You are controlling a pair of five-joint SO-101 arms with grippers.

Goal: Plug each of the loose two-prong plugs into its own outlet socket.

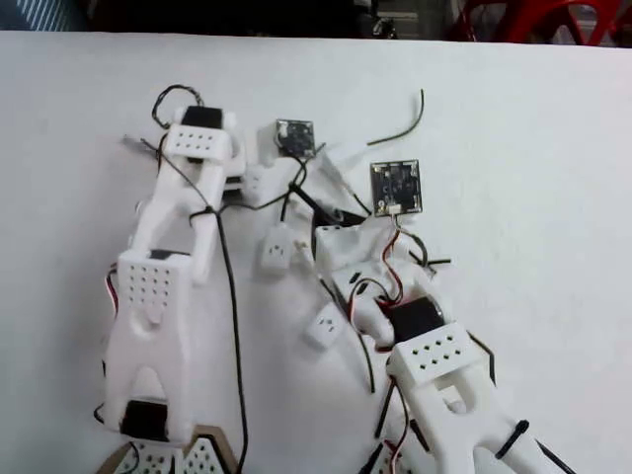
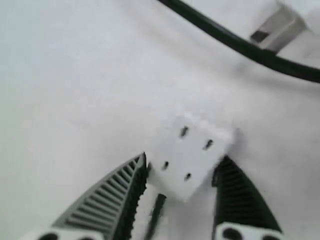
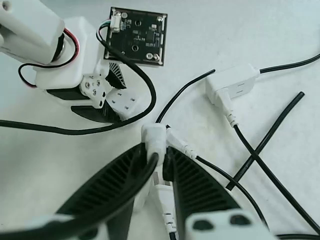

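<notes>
Mating appears to be the step: the right gripper (image 3: pixel 157 154) is clenched on a two-prong plug (image 3: pixel 152 134) near the outlet socket (image 2: pixel 192 147) grasped by the left gripper (image 2: pixel 182 165); next, the plug needs aligning with the slots (image 2: pixel 184 131).

Nothing here can be read as text, number or sign. The dark square circuit board (image 3: pixel 136 36) on the other arm's wrist carries fine pale markings, too small to make out. The same goes for the second dark square circuit board (image 1: pixel 395 187). The face of the white plastic outlet block (image 2: pixel 190 155) is blurred, and no lettering can be told on it. The white moulded two-prong plug (image 3: pixel 154 137) shows no legible mark.
</notes>
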